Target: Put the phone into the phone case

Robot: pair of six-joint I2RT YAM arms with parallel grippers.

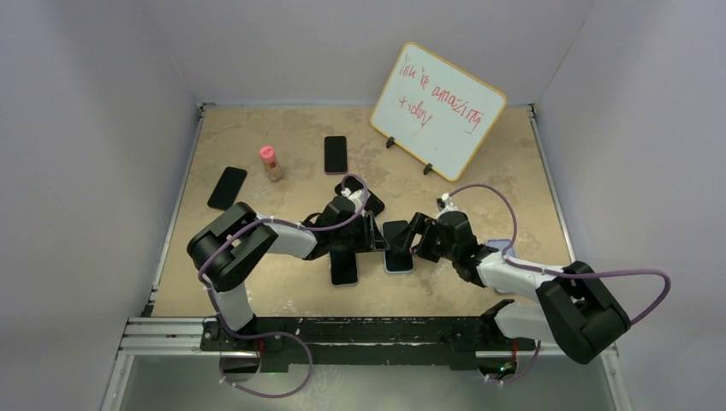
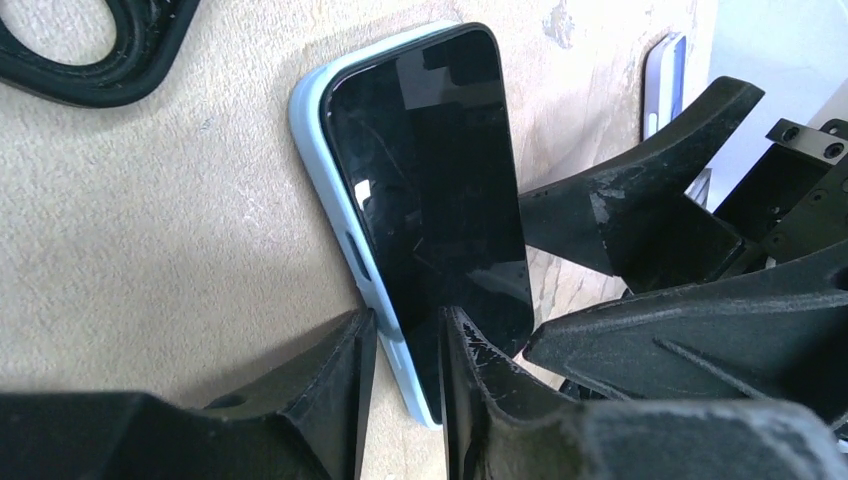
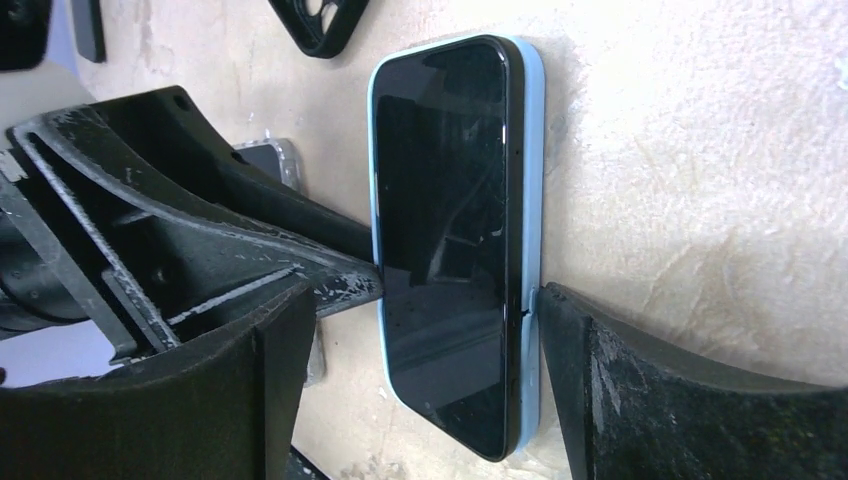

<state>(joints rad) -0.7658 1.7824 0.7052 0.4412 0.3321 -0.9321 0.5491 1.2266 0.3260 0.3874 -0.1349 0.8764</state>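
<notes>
The left tool (image 2: 408, 330) is part open around the phone (image 2: 430, 180) and phone case (image 2: 315, 130) rim together on the bench (image 2: 150, 250); the right tool (image 3: 420, 300) stands released, straddling both. Expect a rigid, slick glass phone and a flexible case wall. Grip the long edges.

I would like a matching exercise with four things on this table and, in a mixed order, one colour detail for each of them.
Things:
1. whiteboard
2. small bottle
3. phone case
4. phone

Colour details:
a. black screen
b. red handwriting
c. light blue
d. pink cap

Pairs: 1-b; 2-d; 3-c; 4-a
</notes>
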